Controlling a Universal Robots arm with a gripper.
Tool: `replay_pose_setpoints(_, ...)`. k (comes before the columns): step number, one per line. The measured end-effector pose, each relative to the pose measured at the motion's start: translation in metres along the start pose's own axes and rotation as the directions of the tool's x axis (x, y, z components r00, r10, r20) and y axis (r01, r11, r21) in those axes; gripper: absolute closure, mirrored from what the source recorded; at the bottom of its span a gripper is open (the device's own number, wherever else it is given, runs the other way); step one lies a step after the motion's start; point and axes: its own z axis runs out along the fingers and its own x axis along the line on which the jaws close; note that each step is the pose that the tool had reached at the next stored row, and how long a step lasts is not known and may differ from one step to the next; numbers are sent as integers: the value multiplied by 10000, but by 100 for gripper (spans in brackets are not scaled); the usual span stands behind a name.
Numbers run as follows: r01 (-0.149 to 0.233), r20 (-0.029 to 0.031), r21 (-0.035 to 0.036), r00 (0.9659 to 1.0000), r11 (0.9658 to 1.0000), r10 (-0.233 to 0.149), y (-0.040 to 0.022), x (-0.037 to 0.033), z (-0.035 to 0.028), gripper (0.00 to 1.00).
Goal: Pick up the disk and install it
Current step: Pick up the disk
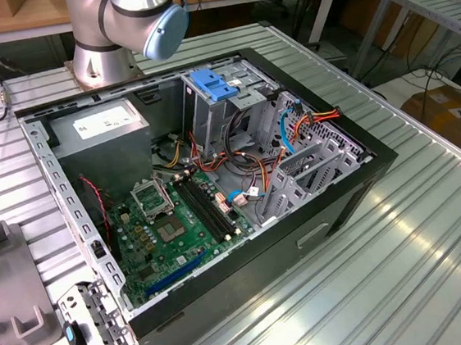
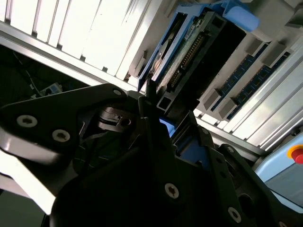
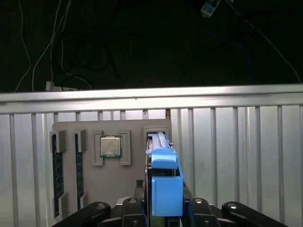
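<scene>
The disk (image 3: 160,144) is held above the grey fixture plate (image 3: 135,184), its blue plastic rail (image 3: 166,189) closest to the first wrist camera. My gripper (image 3: 165,210) straddles that rail, and its dark fingers (image 3: 135,208) press against both sides with no gap showing. In the second wrist view the disk (image 2: 182,56) shows its connector edge and blue rails beyond the gripper (image 2: 163,125). The open computer case (image 1: 355,184), with its metal drive cage (image 1: 236,110), lies on the table in the exterior view.
The fixture plate holds two memory sticks (image 3: 57,172) and a processor chip (image 3: 111,146). The ribbed aluminium table (image 3: 236,156) ends at a rail with dark floor and cables beyond. Inside the case are a motherboard (image 1: 174,224), a grey power supply (image 1: 102,128) and loose cables (image 1: 292,129).
</scene>
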Motion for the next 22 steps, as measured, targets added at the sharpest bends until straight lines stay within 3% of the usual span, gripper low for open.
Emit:
replay_pose_setpoints(9, 1, -1, -4, 10000, 10000, -1, -1, 0, -9, 63)
replay_pose_setpoints(22, 0, 0, -1, 10000, 10000, 0, 1, 6, -241, 63)
